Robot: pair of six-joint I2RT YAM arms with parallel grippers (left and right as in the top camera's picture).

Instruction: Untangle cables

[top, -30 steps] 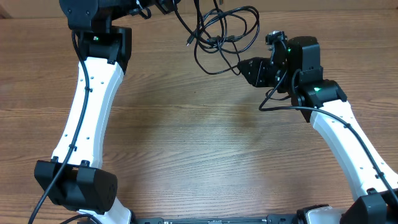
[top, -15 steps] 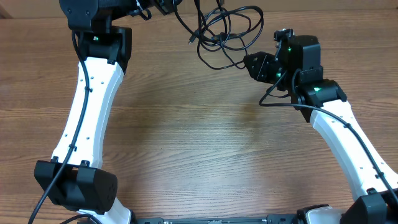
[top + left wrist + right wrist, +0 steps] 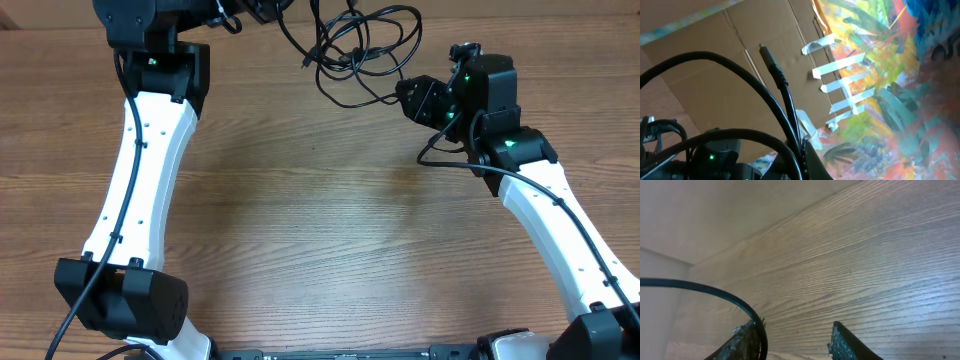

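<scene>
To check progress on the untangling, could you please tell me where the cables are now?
In the overhead view, the cables form a looped tangle at top centre, over the far edge of the table, just left of the right gripper.

Wood-grain table (image 3: 300, 230), cables (image 3: 352, 55) near far edge (contact unclear)

Table (image 3: 300, 230): brown wood grain, beneath right gripper (image 3: 797, 332).
Wall (image 3: 715, 210): plain, pale, beyond it.
Cardboard (image 3: 705, 40): ahead of left gripper (image 3: 265, 8); white tape strips (image 3: 840, 65).
Painted sheet (image 3: 900, 100): multicoloured, alongside.
</scene>
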